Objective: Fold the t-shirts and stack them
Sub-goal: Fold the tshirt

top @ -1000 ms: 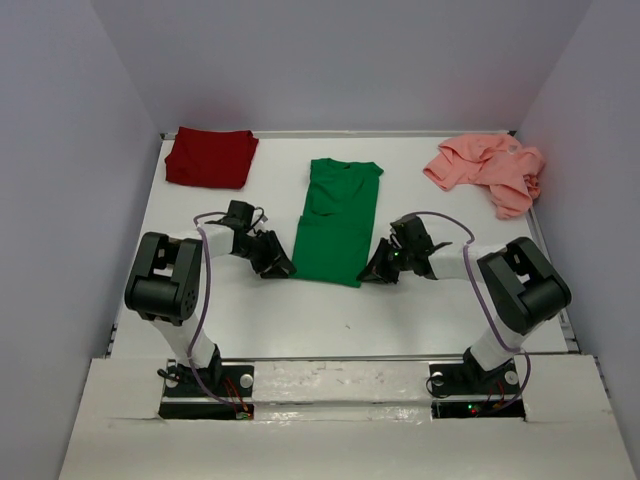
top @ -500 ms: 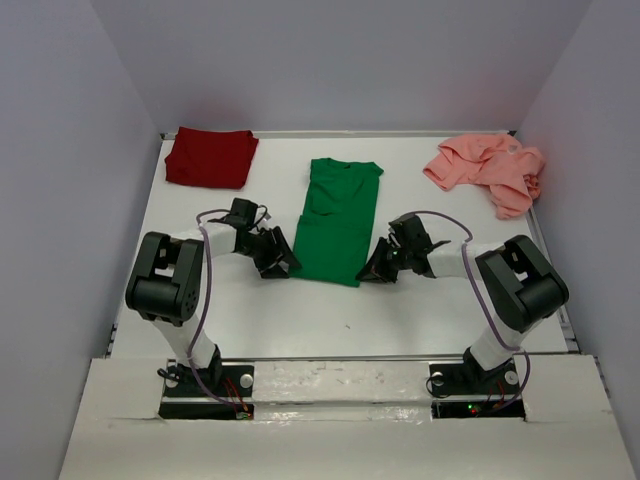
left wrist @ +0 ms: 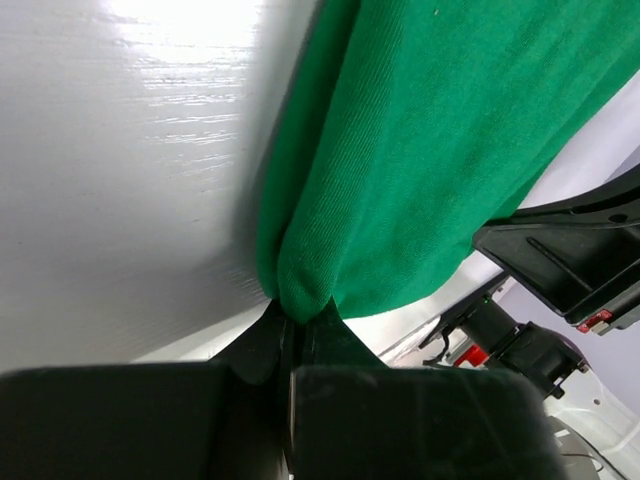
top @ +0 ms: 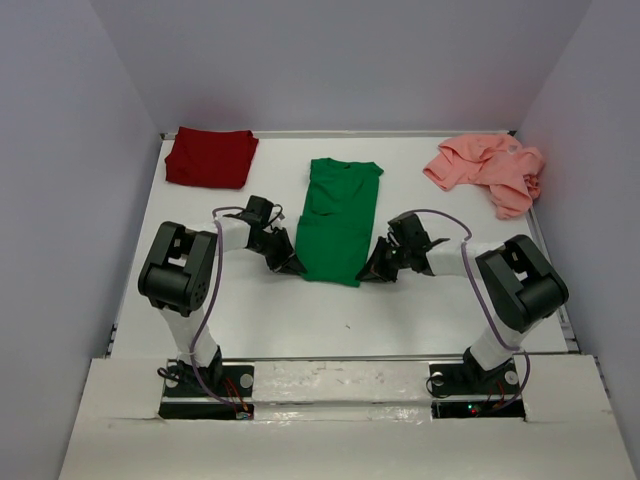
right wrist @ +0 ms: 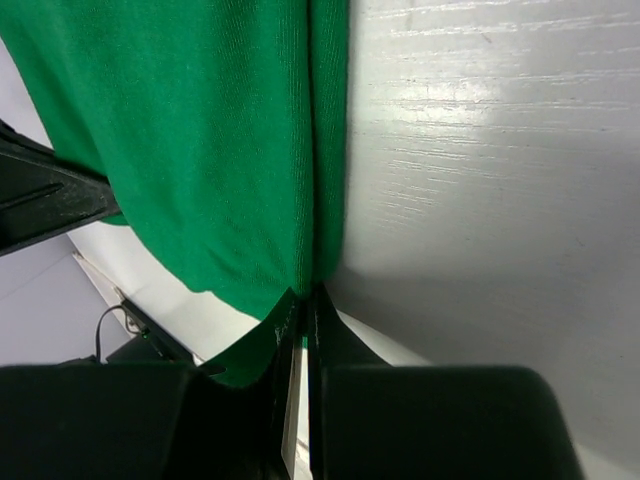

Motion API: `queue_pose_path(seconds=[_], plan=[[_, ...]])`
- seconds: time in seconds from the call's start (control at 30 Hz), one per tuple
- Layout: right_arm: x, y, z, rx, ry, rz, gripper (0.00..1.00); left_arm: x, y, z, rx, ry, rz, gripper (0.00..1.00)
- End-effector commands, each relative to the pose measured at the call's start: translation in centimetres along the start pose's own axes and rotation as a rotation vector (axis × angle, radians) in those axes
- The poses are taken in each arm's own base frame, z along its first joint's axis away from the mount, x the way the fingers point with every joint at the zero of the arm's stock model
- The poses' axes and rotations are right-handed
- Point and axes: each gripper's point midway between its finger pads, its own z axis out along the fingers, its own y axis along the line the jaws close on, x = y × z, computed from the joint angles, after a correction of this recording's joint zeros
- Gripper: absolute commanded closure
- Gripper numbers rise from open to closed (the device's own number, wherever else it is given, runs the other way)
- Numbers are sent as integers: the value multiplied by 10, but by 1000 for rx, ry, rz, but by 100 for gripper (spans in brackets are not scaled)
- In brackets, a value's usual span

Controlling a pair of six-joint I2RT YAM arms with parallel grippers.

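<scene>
Between the left jaws and right jaws, each clamped on a near hem corner, the green t-shirt (top: 338, 222) lies half-folded on the tabletop (top: 340, 310); beyond them the dark red t-shirt (top: 210, 157) seems folded, the salmon pink t-shirt (top: 488, 168) crumpled, none stacked.

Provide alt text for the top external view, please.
The left gripper and right gripper each pinch a near corner of the green t-shirt lying on the table. A folded dark red t-shirt sits far left, a crumpled salmon pink t-shirt far right.

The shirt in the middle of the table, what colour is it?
The shirt is bright green, plain all over. It shows best in the top view.
</scene>
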Motion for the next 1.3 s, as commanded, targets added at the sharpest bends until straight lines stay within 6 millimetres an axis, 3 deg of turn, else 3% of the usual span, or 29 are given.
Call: queue_pose_path(seconds=[0.0,0.23,0.53,0.87,0.97,1.27], plan=[[3,-28,2,139,-2,-22,100,3,28,0,-128,-11,1,100],[5,-31,-8,181,36,-36,100,17,23,-11,-102,5,6,100],[41,-29,-36,189,204,-40,100,52,22,-25,-82,49,-23,100],[64,-33,-70,217,281,-79,100,118,-29,-13,-20,115,-36,100],[67,-30,-80,215,279,-79,100,131,-32,-15,-11,131,-55,100],[46,14,-116,181,200,-122,100,129,-43,-34,-21,90,-34,100]])
